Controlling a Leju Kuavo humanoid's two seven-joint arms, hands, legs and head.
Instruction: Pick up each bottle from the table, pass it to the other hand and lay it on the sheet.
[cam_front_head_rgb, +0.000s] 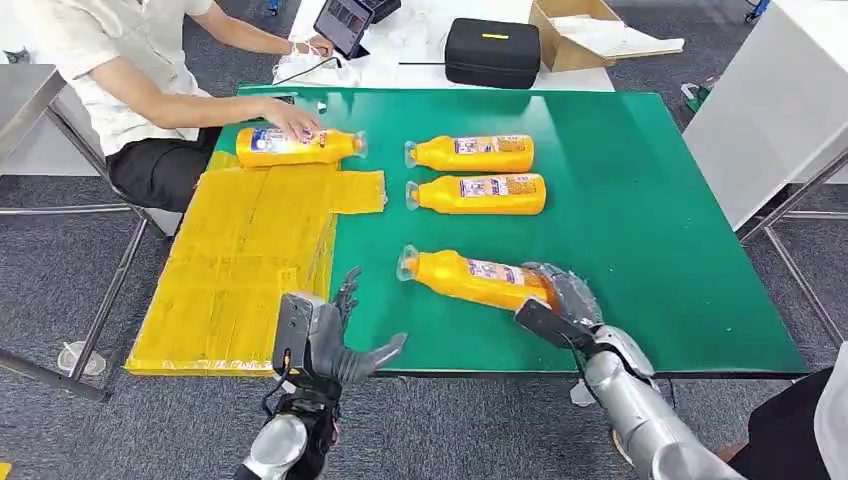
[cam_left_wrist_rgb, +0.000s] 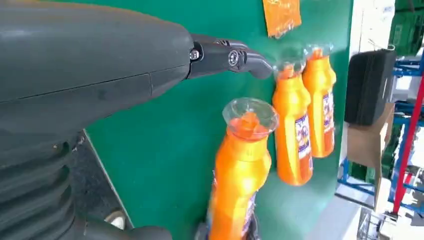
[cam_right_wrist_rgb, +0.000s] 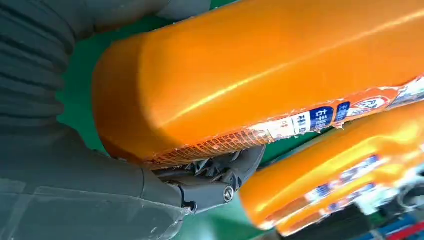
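The green surface (cam_front_head_rgb: 650, 200) carries orange bottles beside the yellow sheet (cam_front_head_rgb: 240, 260). The right robot hand (cam_front_head_rgb: 555, 300) grips the nearest bottle (cam_front_head_rgb: 470, 277) by its base; the left robot hand (cam_front_head_rgb: 325, 335) waits spread between bottle and sheet. Pickup underway; handover comes next, I'd judge.

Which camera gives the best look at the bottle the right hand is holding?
The head view: the held bottle shows whole, cap to base, with the right hand at its base. The left wrist view shows its cap end and upper body; the right wrist view shows only its base and label close up.
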